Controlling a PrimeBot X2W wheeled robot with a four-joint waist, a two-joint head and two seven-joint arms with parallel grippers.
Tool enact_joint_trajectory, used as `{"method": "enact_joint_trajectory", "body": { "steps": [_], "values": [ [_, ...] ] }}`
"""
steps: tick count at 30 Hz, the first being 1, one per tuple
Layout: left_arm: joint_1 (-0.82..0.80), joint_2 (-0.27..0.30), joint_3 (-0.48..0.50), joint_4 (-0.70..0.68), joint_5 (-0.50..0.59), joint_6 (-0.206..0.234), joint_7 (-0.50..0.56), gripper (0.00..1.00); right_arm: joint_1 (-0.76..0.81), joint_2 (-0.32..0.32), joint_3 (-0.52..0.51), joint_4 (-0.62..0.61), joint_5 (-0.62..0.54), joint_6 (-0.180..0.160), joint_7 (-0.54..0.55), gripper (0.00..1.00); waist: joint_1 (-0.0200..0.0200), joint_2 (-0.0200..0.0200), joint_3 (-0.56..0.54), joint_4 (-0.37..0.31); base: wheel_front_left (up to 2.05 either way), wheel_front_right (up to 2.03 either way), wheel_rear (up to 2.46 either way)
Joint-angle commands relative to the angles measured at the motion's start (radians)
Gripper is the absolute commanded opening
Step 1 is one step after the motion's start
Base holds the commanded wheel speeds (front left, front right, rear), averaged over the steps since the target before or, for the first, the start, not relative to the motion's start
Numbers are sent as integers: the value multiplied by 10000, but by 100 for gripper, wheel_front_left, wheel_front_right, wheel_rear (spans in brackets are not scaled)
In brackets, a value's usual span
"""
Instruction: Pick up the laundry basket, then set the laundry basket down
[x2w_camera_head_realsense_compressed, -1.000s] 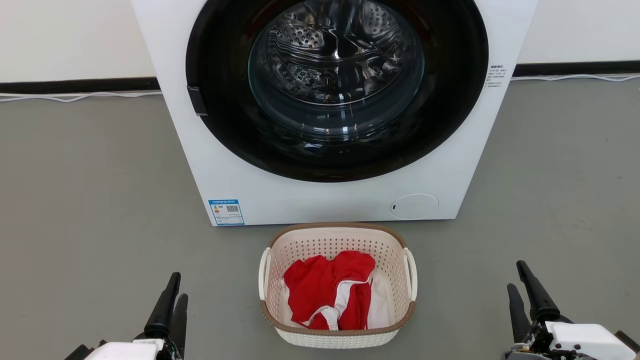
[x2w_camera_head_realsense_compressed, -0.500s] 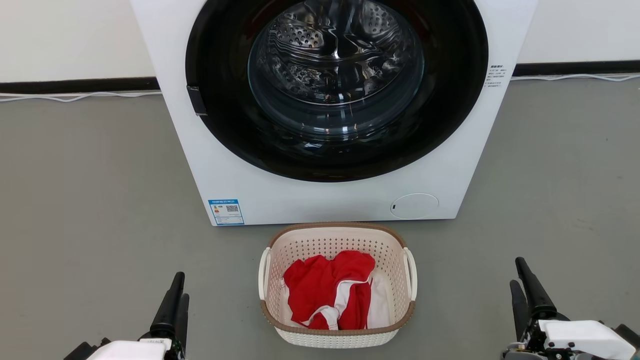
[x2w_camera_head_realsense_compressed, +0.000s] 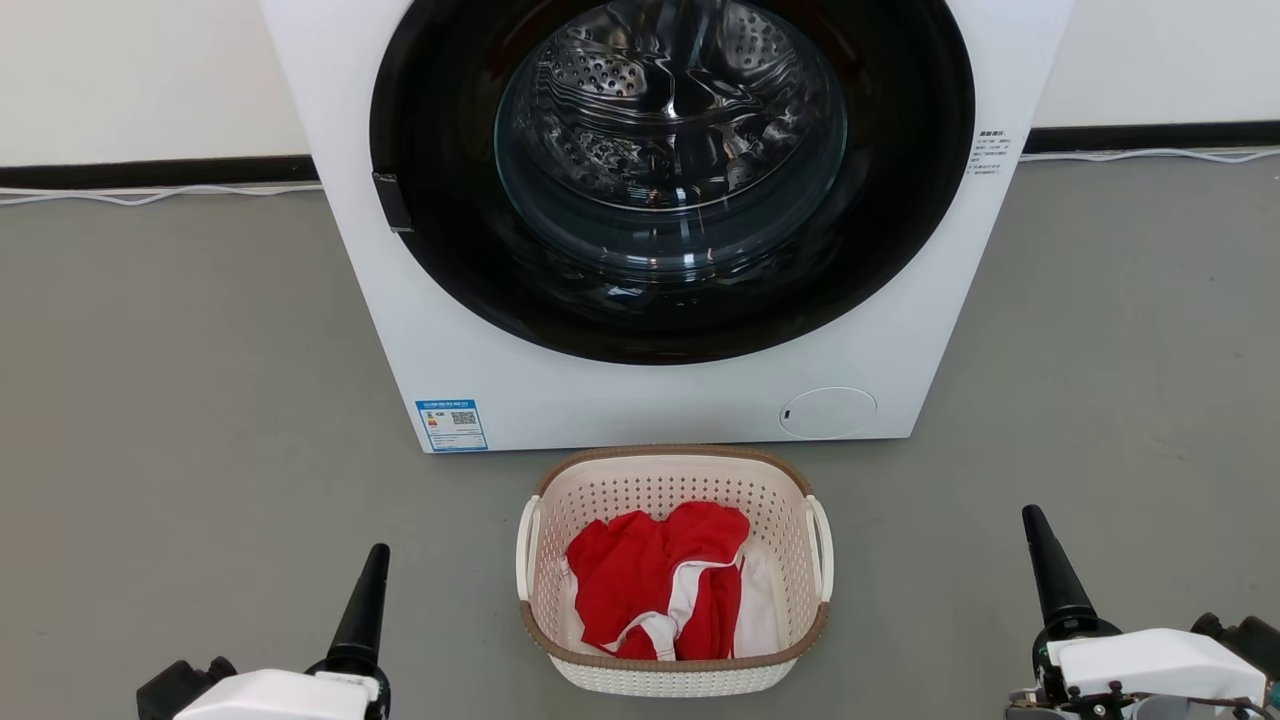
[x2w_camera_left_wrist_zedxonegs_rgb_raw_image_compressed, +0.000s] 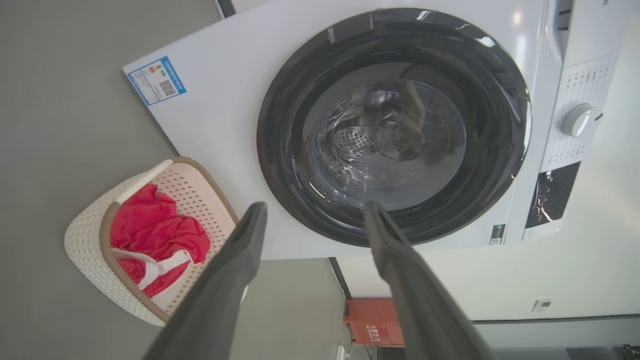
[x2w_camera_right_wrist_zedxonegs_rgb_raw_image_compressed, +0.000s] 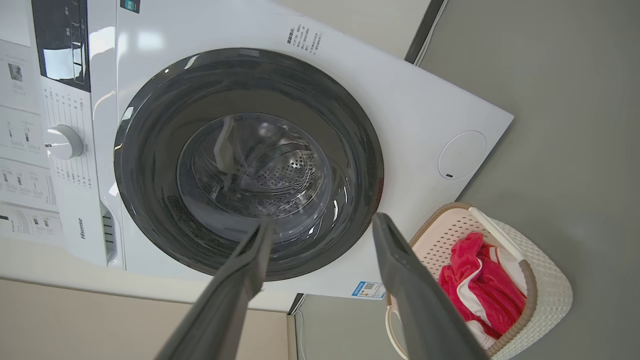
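The fingers of the left gripper (x2w_camera_left_wrist_zedxonegs_rgb_raw_image_compressed: 315, 207) and the right gripper (x2w_camera_right_wrist_zedxonegs_rgb_raw_image_compressed: 324, 222) are seen spread, with nothing held. In the head view they are placed at 8 and 4 o'clock of the laundry basket (x2w_camera_head_realsense_compressed: 680, 680), well apart from it. The basket is set on the floor (x2w_camera_head_realsense_compressed: 200, 400) at 6 o'clock of the washer (x2w_camera_head_realsense_compressed: 650, 400), with red cloth (x2w_camera_head_realsense_compressed: 650, 570) inside.

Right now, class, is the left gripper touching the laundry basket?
Apart. The head view shows a stretch of bare floor between the left gripper and the laundry basket.
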Motion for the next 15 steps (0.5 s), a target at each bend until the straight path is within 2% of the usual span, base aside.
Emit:
{"method": "enact_joint_trajectory", "body": {
  "steps": [1, 15],
  "values": [
    [-279, 66, 5, -322, 316, 65, -93, 100, -168, -107, 34, -344, -411, 23, -136, 100, -1, 0, 1, -1, 0, 0, 0],
    [-336, 88, -375, -137, 2649, 782, -533, 100, -129, -124, 73, -385, -2805, 33, -576, 100, -1, 0, -10, -29, 0, 0, 0]
  ]
}}
